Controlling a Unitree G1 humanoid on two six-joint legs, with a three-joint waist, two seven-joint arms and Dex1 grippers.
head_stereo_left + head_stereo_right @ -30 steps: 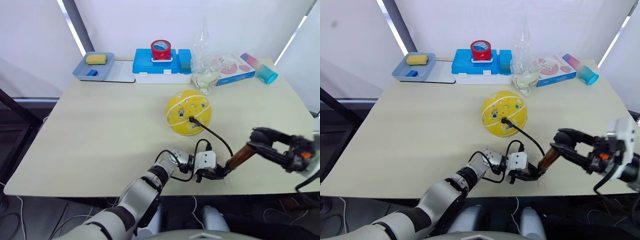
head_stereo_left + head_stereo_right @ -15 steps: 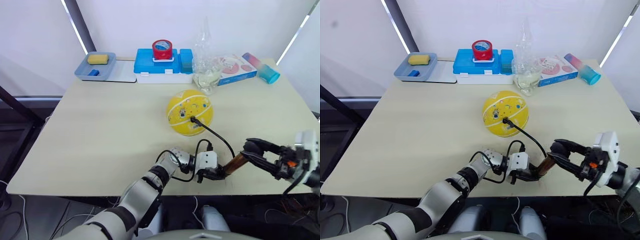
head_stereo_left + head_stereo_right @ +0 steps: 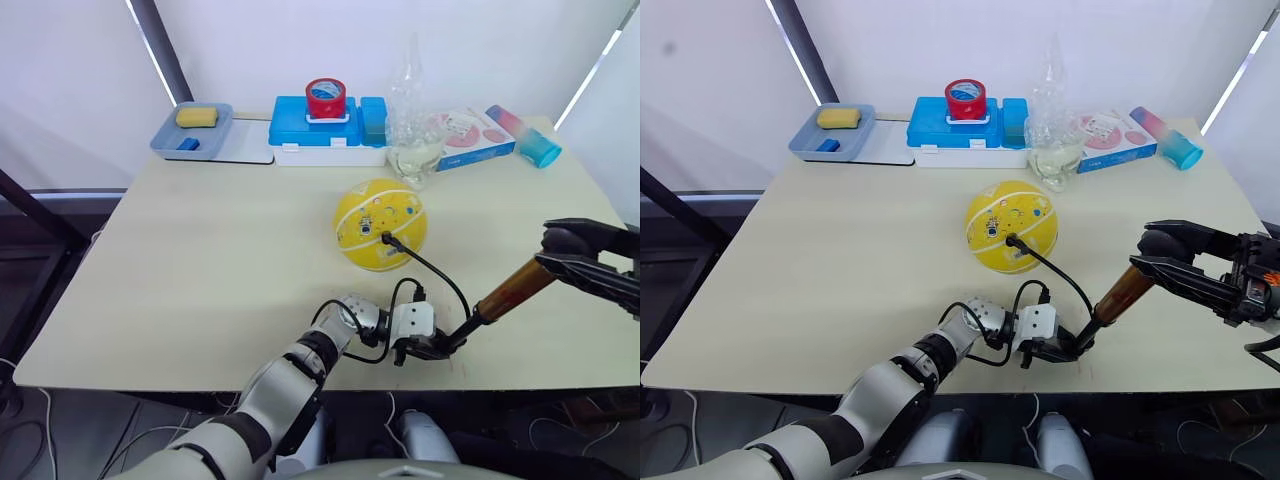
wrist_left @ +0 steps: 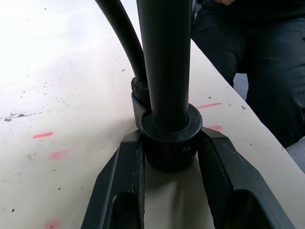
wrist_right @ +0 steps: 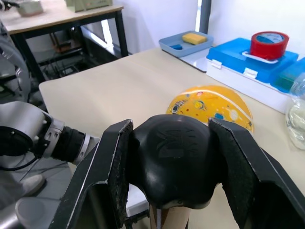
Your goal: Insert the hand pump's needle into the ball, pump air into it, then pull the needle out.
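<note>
Bronze-gold hand pump (image 3: pixel 512 289) slanting, needled into yellow ball (image 3: pixel 379 224); left gripper (image 3: pixel 432 348) clamping base, right gripper (image 3: pixel 1162 252) clamping handle.

The hand pump (image 3: pixel 512 289) is seen with a glossy bronze metal barrel and matt black plastic end caps. A smooth, slightly shiny yellow skin is shown on the ball (image 3: pixel 380 224). The hose (image 3: pixel 432 267) looks like matt black rubber. The table (image 3: pixel 200 270) is finished in matt pale laminate, scuffed and speckled
</note>
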